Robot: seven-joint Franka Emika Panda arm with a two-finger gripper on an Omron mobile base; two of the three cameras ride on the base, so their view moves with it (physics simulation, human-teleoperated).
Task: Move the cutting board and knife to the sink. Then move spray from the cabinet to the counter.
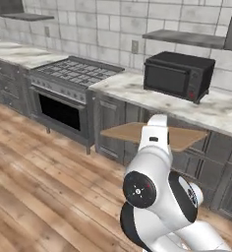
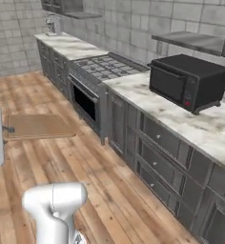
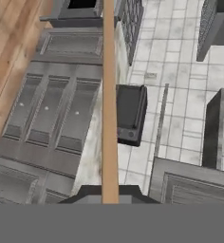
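Left to right, bare wooden floor lies open before the stove, while the cutting board, clamped level in the gripper, hangs in mid-air off the bench edge below the black toaster oven.

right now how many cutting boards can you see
1: the cutting board is held level in the shut claw, in the air over the wood floor, in front of the lower cabinets.
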